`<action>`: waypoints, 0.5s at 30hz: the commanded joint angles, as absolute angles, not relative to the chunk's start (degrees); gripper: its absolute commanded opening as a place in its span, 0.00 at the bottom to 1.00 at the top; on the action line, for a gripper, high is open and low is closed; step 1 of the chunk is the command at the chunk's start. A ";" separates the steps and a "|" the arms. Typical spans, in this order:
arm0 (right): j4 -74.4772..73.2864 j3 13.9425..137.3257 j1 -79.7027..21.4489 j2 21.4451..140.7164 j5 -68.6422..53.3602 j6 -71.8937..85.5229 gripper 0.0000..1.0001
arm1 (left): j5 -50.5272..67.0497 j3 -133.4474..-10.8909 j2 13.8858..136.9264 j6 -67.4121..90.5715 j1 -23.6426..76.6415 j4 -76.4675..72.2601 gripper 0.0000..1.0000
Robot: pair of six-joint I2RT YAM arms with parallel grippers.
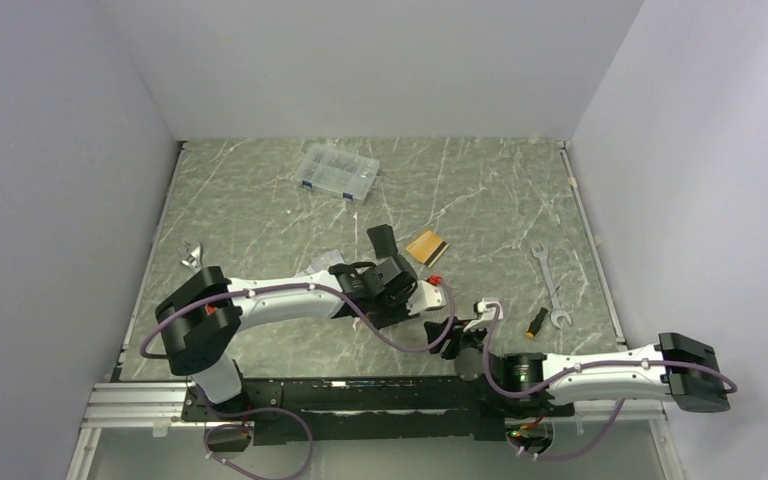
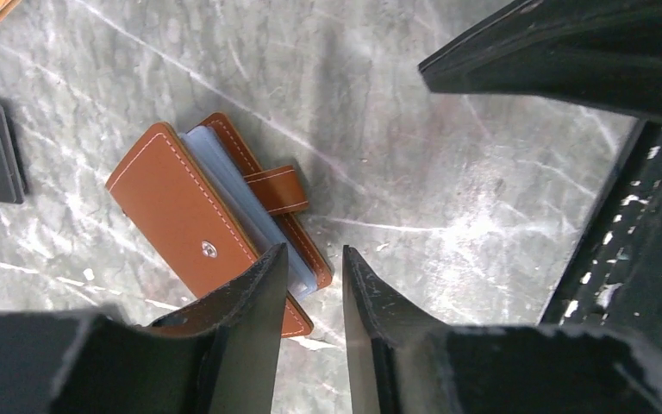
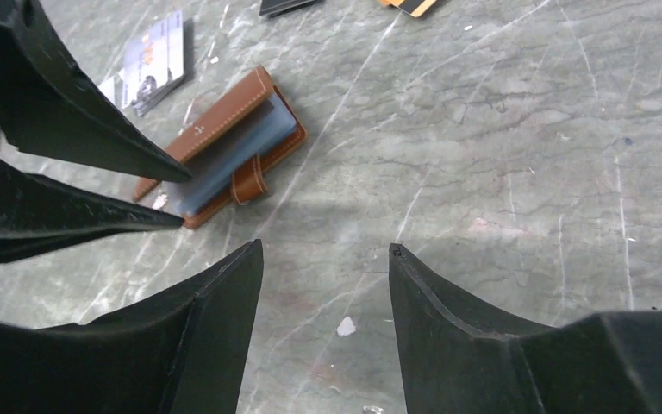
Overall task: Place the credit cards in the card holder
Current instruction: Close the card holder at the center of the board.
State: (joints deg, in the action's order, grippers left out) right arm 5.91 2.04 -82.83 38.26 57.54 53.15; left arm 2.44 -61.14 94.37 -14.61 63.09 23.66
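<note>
The brown leather card holder (image 2: 181,203) lies on the table with its strap (image 2: 277,190) loose and its clear sleeves showing; it also shows in the right wrist view (image 3: 224,129). My left gripper (image 2: 312,259) hovers at its near end, jaws a narrow gap apart and empty, one finger (image 2: 250,302) over the leather. My right gripper (image 3: 325,250) is open and empty over bare table beside the holder. An orange card (image 1: 427,247) lies behind the grippers. A silver-grey card (image 3: 151,60) lies beyond the holder. In the top view both grippers (image 1: 440,302) (image 1: 452,332) meet at the table's front middle.
A small flat black rectangle (image 1: 381,240) lies next to the orange card. A clear compartment box (image 1: 337,172) stands at the back. Wrenches lie at the left (image 1: 192,255) and right (image 1: 550,285). A small yellow-black item (image 1: 537,322) lies near the right wrench.
</note>
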 commanded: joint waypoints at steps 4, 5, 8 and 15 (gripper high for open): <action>8.92 3.33 -83.15 43.31 57.90 51.18 0.60 | -3.97 -63.59 91.66 -18.27 60.93 25.74 0.34; 9.26 3.56 -83.16 43.85 57.80 51.09 0.60 | -4.21 -63.53 91.52 -18.50 60.57 25.82 0.35; 9.73 4.07 -83.22 45.32 57.53 50.80 0.60 | -6.21 -63.26 91.30 -19.87 60.16 25.79 0.37; 11.04 4.59 -83.20 46.38 57.26 49.80 0.61 | -11.54 -61.60 89.25 -23.77 60.13 23.01 0.40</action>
